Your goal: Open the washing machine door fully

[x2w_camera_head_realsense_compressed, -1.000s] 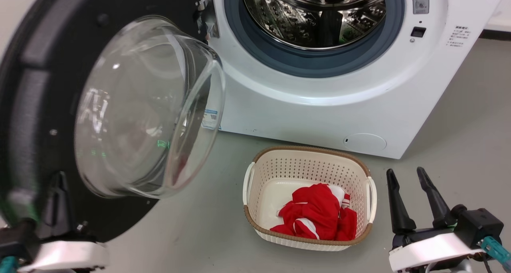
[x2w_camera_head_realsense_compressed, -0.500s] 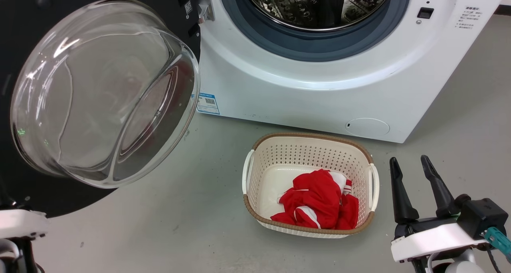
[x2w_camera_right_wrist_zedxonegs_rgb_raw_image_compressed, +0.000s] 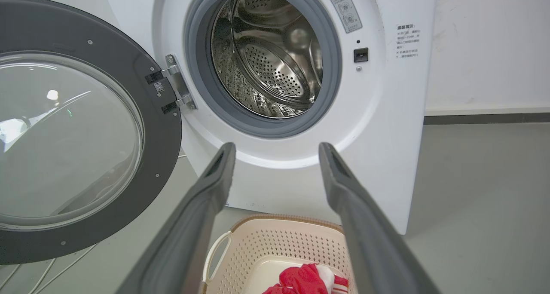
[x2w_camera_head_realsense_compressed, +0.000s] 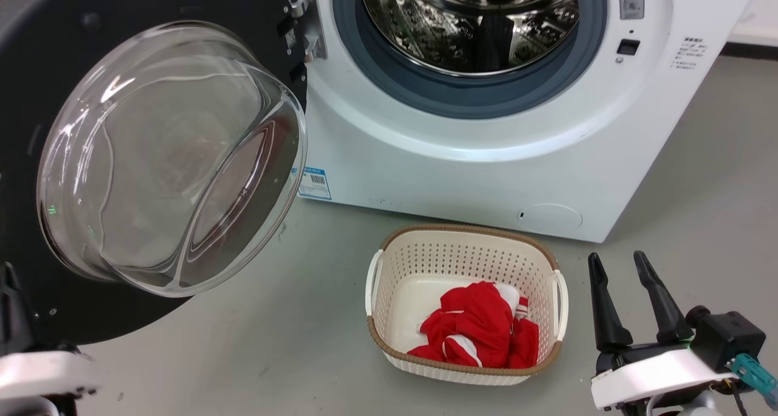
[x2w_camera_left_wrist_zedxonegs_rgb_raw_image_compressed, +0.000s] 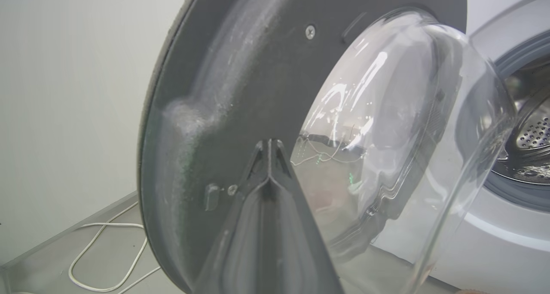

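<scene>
**Left pincer** [x2w_camera_left_wrist_zedxonegs_rgb_raw_image_compressed: 268,150]: lower left of the head view and bottom centre of its own wrist view. The two fingers are pressed together with nothing between them. The tips sit at the dark inner rim of the door [x2w_camera_head_realsense_compressed: 164,154], but I cannot confirm contact.

**Door:** fills the left half of the head view. It is swung well away from the washing machine [x2w_camera_head_realsense_compressed: 462,160], with the glass bowl facing the room. It hangs on the hinge [x2w_camera_head_realsense_compressed: 306,14] at the upper centre-left. In my judgement the opening is almost complete, with perhaps a little travel left toward the wall [x2w_camera_left_wrist_zedxonegs_rgb_raw_image_compressed: 64,92].

**Hazards:**
- The closed tips make a narrow contact on a smooth rim. They could skid onto the glass, and the door could then drift back.
- Pushing past the stop would strain the hinge.
- A white cable [x2w_camera_left_wrist_zedxonegs_rgb_raw_image_compressed: 107,259] lies on the floor behind the door, at the lower left of the wrist view. An arm that overshoots could snag it.

**Centre:** a basket [x2w_camera_head_realsense_compressed: 425,264] holding a red garment [x2w_camera_head_realsense_compressed: 480,331] stands on the floor before the machine, apart from the door.

**Right pincer** [x2w_camera_head_realsense_compressed: 616,264]: lower right, fingers spread wide and empty, near the basket. A sideways arm movement could knock the basket.
</scene>
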Tool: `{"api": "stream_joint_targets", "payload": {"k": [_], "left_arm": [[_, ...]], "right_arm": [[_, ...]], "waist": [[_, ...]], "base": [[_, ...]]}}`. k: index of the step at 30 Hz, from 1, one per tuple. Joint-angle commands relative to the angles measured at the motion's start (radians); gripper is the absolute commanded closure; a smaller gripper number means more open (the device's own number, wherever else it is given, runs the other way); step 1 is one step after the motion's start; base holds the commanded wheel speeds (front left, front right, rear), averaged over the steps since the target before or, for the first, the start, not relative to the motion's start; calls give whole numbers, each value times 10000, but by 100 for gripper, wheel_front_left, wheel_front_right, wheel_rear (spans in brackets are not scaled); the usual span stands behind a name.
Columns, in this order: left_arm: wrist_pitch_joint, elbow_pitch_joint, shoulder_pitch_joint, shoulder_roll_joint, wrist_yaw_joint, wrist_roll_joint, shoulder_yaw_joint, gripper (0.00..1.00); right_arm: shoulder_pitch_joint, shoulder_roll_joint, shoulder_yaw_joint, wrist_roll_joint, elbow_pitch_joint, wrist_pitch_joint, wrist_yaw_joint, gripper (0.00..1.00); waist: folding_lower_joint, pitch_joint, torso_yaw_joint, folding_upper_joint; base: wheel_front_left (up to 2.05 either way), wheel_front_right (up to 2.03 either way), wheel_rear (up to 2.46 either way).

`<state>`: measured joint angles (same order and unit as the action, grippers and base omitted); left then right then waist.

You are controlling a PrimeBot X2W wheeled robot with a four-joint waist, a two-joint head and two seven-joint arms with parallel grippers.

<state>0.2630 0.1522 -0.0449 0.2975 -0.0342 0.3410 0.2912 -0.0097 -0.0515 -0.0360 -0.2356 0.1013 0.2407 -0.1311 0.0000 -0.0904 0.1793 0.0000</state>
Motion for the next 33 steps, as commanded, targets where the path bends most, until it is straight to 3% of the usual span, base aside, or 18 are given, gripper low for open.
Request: {"api": "stream_joint_targets", "payload": {"k": [1,6,7,9,10,21,33], "left_arm": [[20,-39,145,-42,35,-76,-37,100],[21,-650,976,-645,224,-531,-518,100],[21,-797,1107,-803,209,-607,-601,82],[21,-1070,1366,-1099,170,-774,-786,5],[21,-1145,1424,-1194,225,-792,-840,0],[21,-1784,1393,-1963,846,-1512,-1832,0],[22,-1158,381,-2168,1286,-2002,-2627,0]], "right_arm": [[99,26,-15,-105,6,44,7,0],[242,25,-94,-156,91,88,7,0],[273,25,-102,-167,95,100,7,0],[323,25,-127,-147,102,117,7,0],[337,25,-141,-145,110,124,7,0],[531,23,-45,229,18,-2,7,0],[584,23,316,1050,-749,-425,7,0]], "waist": [[0,124,6,0],[0,463,11,0],[0,492,15,0],[0,554,13,0],[0,585,1,0],[0,901,-470,0],[0,924,-1538,0]], "base": [[0,0,0],[0,0,0],[0,0,0],[0,0,0],[0,0,0],[0,0,0],[0,0,0]]}}
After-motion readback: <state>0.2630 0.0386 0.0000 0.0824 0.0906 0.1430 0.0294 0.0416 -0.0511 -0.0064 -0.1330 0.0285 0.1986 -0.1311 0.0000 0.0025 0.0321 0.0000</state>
